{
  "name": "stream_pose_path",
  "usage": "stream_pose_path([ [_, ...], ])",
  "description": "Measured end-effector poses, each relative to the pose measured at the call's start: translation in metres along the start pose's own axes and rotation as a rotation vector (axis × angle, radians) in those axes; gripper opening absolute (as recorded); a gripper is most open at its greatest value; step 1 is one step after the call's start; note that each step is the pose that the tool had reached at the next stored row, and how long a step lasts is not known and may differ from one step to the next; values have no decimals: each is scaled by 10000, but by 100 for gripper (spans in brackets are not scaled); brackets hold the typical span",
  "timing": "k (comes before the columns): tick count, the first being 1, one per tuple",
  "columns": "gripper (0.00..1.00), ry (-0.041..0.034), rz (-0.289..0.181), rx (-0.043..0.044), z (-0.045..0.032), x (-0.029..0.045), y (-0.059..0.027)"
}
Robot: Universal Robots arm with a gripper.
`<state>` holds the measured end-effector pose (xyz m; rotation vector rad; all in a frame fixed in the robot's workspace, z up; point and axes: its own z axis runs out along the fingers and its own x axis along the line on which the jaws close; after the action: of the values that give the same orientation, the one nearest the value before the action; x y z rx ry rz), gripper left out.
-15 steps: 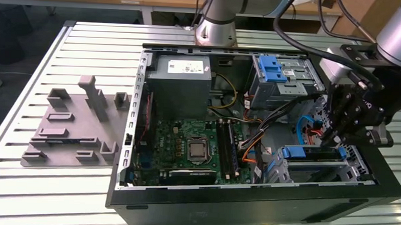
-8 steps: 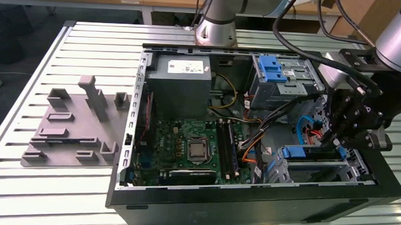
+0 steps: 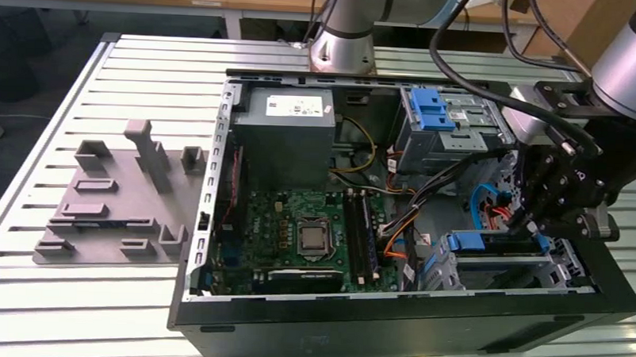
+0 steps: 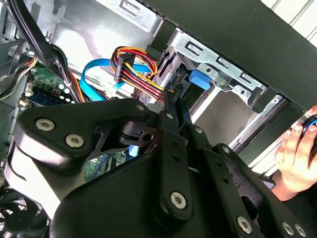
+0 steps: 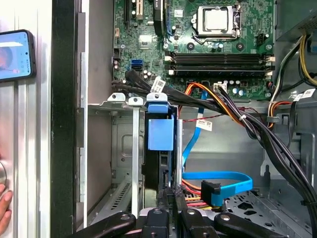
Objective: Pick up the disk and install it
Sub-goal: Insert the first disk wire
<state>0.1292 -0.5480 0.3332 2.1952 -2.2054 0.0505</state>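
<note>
Disk point(image 5: 160, 148) stands on edge in its bay, blue tab toward the motherboard point(image 5: 208, 44), claw point(image 5: 171, 218) clenched on it.

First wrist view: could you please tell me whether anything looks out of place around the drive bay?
Yes: the blue data cable and its connector lie loose beside the bay, and a person's fingers are just outside the case.
</note>
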Motion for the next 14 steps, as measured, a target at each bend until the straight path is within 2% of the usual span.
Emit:
stream_pose_path([
  [14, 16, -6, 0, 18, -9, 6, 5],
])
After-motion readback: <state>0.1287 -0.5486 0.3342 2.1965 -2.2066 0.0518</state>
